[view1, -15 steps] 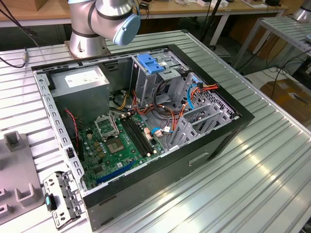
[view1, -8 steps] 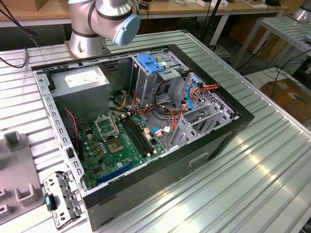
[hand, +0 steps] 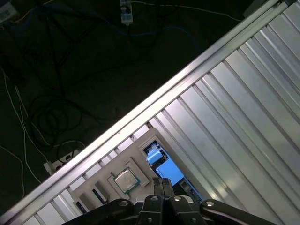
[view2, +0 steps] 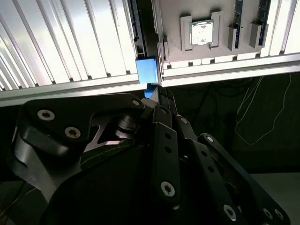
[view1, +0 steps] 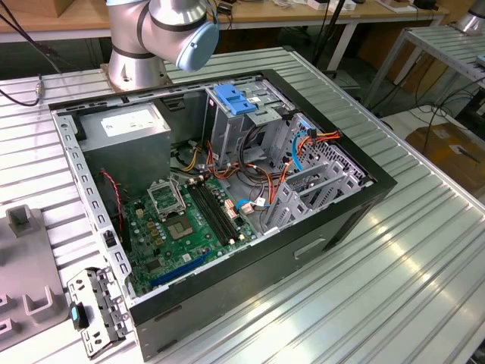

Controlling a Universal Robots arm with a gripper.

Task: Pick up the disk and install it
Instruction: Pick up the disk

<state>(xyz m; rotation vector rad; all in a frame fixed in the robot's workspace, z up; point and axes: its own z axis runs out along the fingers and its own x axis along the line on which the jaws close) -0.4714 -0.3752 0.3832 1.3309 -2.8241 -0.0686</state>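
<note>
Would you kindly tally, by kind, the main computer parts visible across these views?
Computer case: 1
Power supply: 1
Motherboard: 1
Blue latch plate: 1
Processor chip: 1
Disk: 1
Memory stick: 2
Total: 8

Disk (hand: pixel 165 172) partly hidden behind hand (hand: pixel 161 182); arm (view1: pixel 163 30) cut by exterior view's top edge.
</note>
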